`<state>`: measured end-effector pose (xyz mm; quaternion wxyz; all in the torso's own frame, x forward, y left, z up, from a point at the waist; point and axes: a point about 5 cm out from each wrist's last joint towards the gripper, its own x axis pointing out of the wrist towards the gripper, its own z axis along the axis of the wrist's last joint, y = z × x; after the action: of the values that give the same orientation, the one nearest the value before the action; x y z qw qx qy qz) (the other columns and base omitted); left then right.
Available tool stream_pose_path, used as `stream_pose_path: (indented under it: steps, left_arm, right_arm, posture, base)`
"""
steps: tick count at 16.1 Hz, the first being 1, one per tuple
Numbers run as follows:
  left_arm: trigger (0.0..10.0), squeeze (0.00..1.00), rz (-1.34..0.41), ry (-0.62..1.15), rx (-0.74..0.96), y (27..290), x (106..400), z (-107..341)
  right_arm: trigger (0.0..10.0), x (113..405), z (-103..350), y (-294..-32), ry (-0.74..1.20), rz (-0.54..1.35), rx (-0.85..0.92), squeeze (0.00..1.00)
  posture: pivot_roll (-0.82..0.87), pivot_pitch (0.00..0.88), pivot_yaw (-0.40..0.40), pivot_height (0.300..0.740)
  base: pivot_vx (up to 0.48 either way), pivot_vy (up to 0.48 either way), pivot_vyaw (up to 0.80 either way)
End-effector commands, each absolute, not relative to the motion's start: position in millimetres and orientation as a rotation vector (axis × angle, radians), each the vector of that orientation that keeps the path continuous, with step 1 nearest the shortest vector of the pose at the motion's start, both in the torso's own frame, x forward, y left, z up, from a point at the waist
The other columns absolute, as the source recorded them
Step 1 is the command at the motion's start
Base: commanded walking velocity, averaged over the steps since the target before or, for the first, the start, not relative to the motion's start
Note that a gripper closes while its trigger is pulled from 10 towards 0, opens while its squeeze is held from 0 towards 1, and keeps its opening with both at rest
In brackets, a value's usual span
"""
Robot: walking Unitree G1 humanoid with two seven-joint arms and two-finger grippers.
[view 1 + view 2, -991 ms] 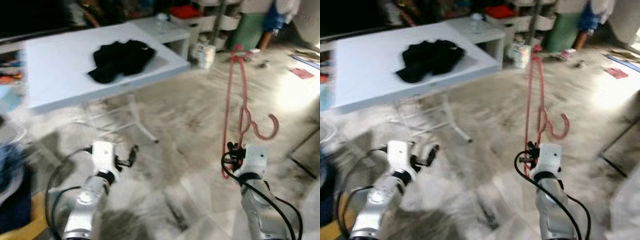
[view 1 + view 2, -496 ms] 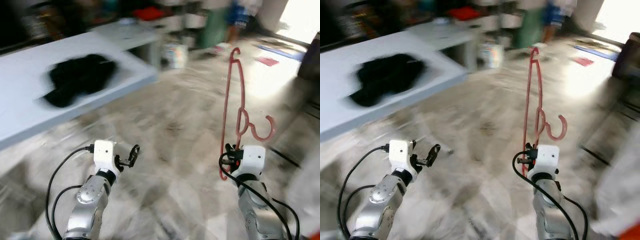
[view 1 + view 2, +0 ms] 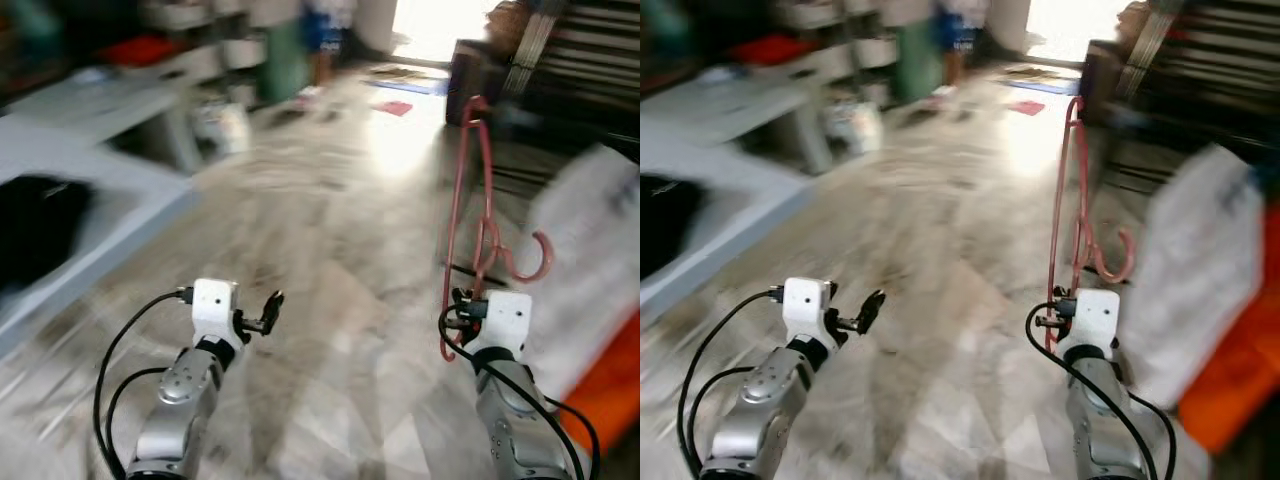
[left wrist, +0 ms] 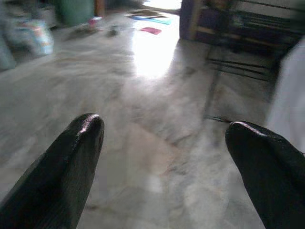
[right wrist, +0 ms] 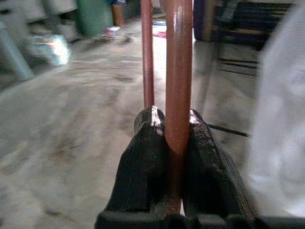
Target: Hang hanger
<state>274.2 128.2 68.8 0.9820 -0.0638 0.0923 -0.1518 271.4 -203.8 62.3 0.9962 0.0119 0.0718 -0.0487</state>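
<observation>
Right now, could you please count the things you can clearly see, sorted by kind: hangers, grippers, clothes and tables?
Hangers: 1, the red hanger, held upright in the right gripper.
Grippers: 2, the right one and the open left gripper, which holds nothing.
Clothes: 1, a black garment.
Tables: 1, the white table under the garment.
Total: 5.

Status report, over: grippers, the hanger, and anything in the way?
Right gripper shut on the red hanger, held upright. Left gripper open, holding nothing. Bare floor ahead; a white cloth hangs close on the right.
</observation>
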Motion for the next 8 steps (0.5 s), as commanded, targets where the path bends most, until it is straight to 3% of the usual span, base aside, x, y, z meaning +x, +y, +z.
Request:
stream_pose_path:
  steps: [1,6,8]
  left_arm:
    - [10.0,0.00,-0.317,0.196,-0.125,127.5,272.2,67.8]
    - [10.0,0.00,-0.326,0.205,-0.120,126.5,271.5,66.2]
    - [10.0,0.00,-0.314,0.218,-0.100,126.3,271.5,64.2]
  right_arm:
    - [10.0,271.5,63.6,-205.6,0.140,-0.110,0.029,0.00]
    - [10.0,272.4,63.8,-204.9,0.142,-0.110,0.028,0.00]
    - [10.0,272.7,63.0,-205.5,0.151,-0.111,0.031,0.00]
  posture:
    - [-0.03,0.000,0.018,0.740]
    - [-0.03,0.000,0.015,0.740]
    - [-0.03,0.000,0.013,0.740]
  base:
    - [0.000,0.424,-0.80]
    - [0.000,0.424,-0.74]
    - [0.000,0.221,0.00]
